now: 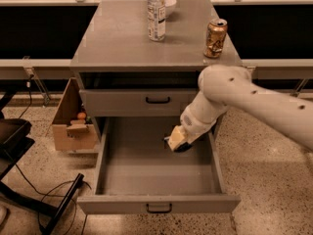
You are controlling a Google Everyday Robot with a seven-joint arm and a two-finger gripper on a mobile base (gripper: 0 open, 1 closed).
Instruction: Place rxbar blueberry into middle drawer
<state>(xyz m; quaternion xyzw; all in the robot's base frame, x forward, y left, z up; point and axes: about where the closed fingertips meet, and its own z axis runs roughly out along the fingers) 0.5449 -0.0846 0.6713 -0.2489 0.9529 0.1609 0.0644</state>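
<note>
The middle drawer [110,180] is pulled wide open, its black handle at the front. The drawer above it [127,103] is shut. My gripper [177,140] is down inside the open drawer, at its back right, still well above the floor. A small dark shape [184,148] shows under the gripper's tip. It may be the rxbar blueberry, but I cannot tell for sure. No bar lies on the cabinet top [117,38].
A gold drink can [215,38] stands at the right edge of the cabinet top. A clear water bottle [156,13] and a white bowl [170,4] stand at the back. A cardboard box [73,126] and a dark chair base [29,199] are on the left.
</note>
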